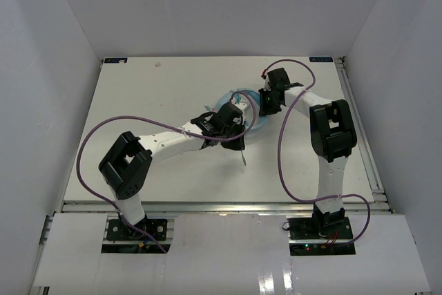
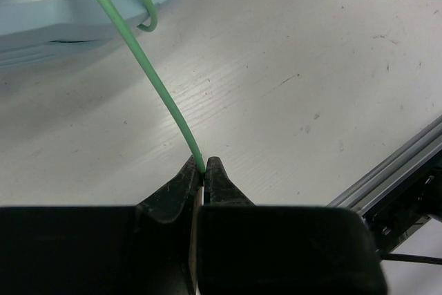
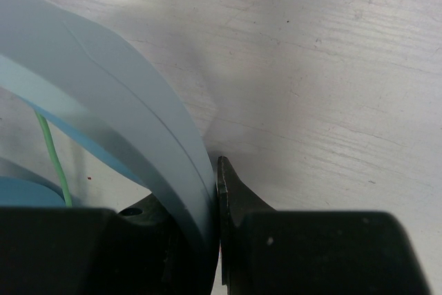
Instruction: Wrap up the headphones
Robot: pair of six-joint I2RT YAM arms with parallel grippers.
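Observation:
The light blue headphones [image 1: 242, 105] lie near the middle of the table, mostly hidden under both grippers. My right gripper [image 1: 269, 101] is shut on the headband [image 3: 131, 136], which fills the left of the right wrist view and runs between the fingers. My left gripper [image 1: 231, 132] is shut on the thin pale green cable [image 2: 148, 67], pinched at the fingertips [image 2: 215, 170]. The cable runs up to the headphones' body [image 2: 55, 18] at the top left and loops there. A stretch of cable also shows in the right wrist view [image 3: 54, 160]. The plug end [image 1: 244, 158] hangs below the left gripper.
Thick purple arm cables [image 1: 86, 150] loop beside each arm. A metal rail [image 2: 394, 177] edges the table at the right of the left wrist view. White walls enclose the table on three sides.

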